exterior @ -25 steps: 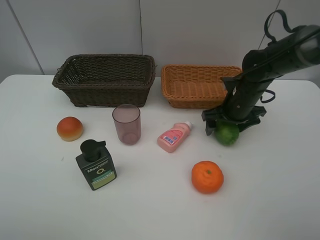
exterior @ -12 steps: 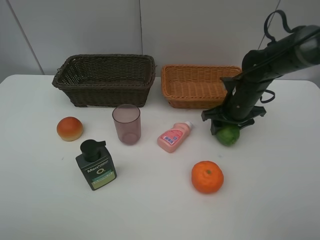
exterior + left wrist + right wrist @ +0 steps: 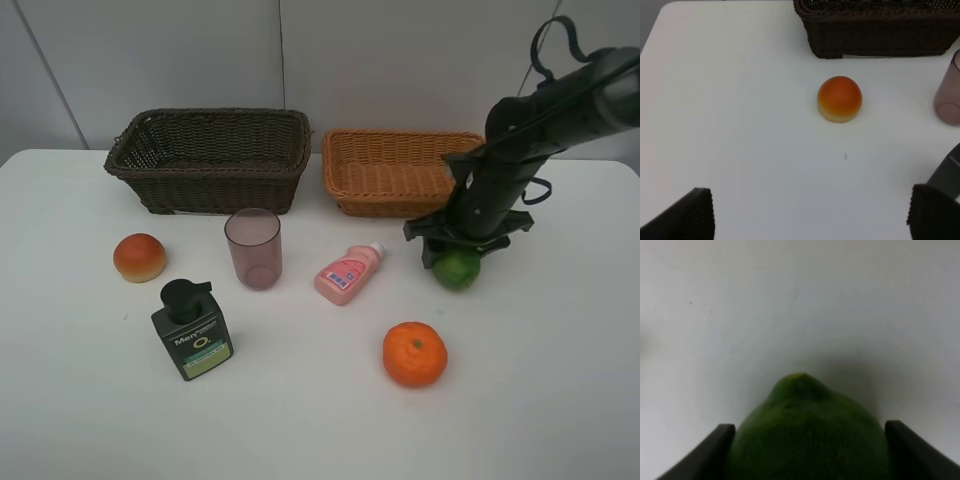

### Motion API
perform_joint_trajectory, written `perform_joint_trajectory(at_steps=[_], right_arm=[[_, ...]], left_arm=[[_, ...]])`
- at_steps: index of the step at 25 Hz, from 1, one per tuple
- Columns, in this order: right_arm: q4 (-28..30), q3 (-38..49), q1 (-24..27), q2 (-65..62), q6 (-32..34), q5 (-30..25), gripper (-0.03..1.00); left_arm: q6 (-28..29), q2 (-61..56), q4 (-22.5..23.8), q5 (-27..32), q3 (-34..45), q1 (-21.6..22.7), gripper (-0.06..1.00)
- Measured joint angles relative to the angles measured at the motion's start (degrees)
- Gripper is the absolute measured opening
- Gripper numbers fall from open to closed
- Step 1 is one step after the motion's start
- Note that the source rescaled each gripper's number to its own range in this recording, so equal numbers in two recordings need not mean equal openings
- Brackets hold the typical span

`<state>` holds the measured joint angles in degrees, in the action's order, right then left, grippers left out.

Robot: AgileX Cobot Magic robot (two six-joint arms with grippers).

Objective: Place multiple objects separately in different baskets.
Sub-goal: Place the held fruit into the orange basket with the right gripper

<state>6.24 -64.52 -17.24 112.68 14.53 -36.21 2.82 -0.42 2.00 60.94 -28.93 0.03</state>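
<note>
since a second ago your right pincer [image 3: 456, 252] has clenched on the round green lime [image 3: 458, 270], toward the right edge of the white desk [image 3: 560, 380]. the right wrist view shows both fingers [image 3: 705, 452] against it. only the left wrist view shows your left pincer [image 3: 810, 217], released.

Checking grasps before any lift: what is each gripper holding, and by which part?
Right gripper pinches the lime across its sides; left gripper holds nothing.
</note>
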Motion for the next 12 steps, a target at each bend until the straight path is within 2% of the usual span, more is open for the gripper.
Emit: perform_joint_trajectory(at_steps=[6, 7, 8, 9, 10, 12], right_arm=[[-0.83, -0.46, 0.0, -4.79, 0.0, -6.16, 0.22], [-1.52, -2.12, 0.0, -5.27, 0.0, -10.43, 0.22], [-1.92, -3.37, 0.0, -5.39, 0.0, -12.83, 0.22], [-1.92, -3.37, 0.0, -5.39, 0.0, -12.83, 0.22], [-2.59, -5.95, 0.0, -5.39, 0.0, -17.22, 0.22], [-2.83, -8.86, 0.0, -5.39, -0.07, -21.26, 0.22]], left_arm=[[0.0, 0.0, 0.0, 0.0, 0.0, 0.0, 1.0], [0.0, 0.0, 0.0, 0.0, 0.0, 0.0, 1.0], [0.0, 0.0, 0.0, 0.0, 0.0, 0.0, 1.0], [0.0, 0.0, 0.0, 0.0, 0.0, 0.0, 1.0], [0.0, 0.0, 0.0, 0.0, 0.0, 0.0, 1.0], [0.0, 0.0, 0.0, 0.0, 0.0, 0.0, 1.0]])
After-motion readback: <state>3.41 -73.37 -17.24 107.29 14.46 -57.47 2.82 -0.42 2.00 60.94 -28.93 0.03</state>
